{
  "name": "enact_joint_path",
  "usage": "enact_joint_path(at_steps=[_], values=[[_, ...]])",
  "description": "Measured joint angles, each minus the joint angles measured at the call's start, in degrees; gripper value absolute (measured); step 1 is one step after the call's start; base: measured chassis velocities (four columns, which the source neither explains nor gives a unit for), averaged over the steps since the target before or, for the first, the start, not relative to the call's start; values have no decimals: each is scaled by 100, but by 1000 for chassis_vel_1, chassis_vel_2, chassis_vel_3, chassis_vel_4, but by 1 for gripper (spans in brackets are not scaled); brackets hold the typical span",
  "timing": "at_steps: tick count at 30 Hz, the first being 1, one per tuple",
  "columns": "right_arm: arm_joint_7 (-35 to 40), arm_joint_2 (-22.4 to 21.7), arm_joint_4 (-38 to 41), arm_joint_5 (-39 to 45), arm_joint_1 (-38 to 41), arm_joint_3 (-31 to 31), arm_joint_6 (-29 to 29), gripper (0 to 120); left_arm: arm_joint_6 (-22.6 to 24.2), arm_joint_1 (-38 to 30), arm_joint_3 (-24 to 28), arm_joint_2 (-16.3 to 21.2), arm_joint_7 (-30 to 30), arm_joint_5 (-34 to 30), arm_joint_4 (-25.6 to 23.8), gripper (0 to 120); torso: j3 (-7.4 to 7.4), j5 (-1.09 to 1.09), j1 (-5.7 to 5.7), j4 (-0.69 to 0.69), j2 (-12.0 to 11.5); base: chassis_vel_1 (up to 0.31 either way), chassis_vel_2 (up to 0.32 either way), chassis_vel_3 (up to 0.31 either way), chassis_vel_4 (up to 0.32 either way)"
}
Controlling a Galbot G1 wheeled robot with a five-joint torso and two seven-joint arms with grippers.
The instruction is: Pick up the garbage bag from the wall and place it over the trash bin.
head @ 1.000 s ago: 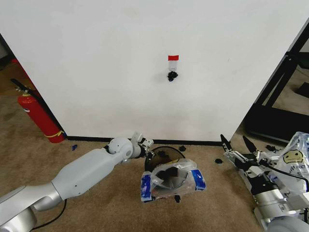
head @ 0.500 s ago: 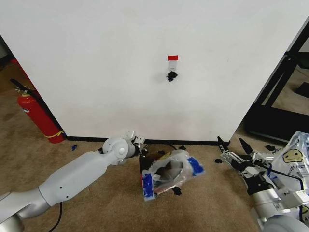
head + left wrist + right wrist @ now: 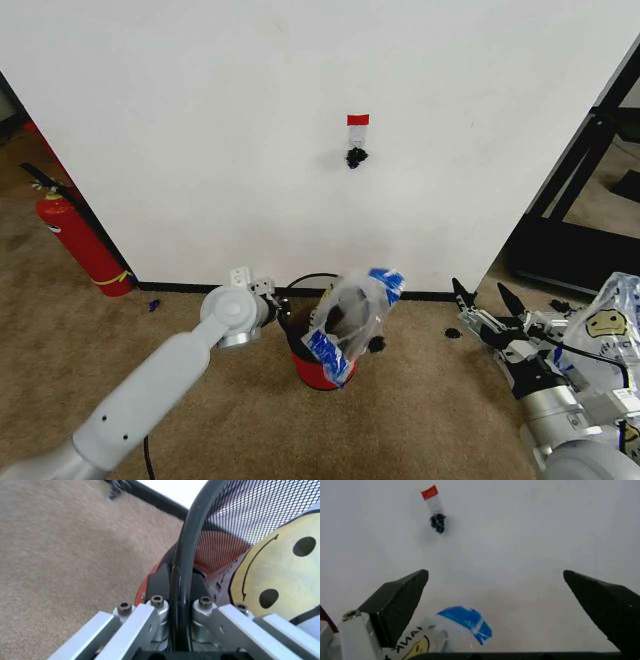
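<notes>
One left gripper (image 3: 175, 630) pinching trash bin (image 3: 318, 368) rim, garbage bag (image 3: 350, 318) inside, right gripper (image 3: 482, 305) spread.

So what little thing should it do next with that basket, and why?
Probably ease the trash bin flat onto the carpet. The left hand is clamped on its rim, the bin looks tipped, and the garbage bag already sits over its mouth. The right hand waits open nearby.
</notes>
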Motion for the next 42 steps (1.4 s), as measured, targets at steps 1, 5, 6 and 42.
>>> enact_joint_path(at_steps=[1,5,6,42], values=[[14,0,11,0,-14,0,-8,100,-175,141,-120,-49,-87,165,-95,0,0,1,0,-1,0,0,0,0,0],[42,10,49,-14,-32,-13,-24,100,-528,476,-326,-162,-335,831,-424,0,0,1,0,0,0,0,0,0,0],[42,10,49,-14,-32,-13,-24,100,-528,476,-326,-162,-335,831,-424,0,0,1,0,0,0,0,0,0,0],[168,276,136,-403,-248,-193,-97,100,-1155,1704,-146,-1157,-784,1805,-570,0,0,1,0,-1,0,0,0,0,0]])
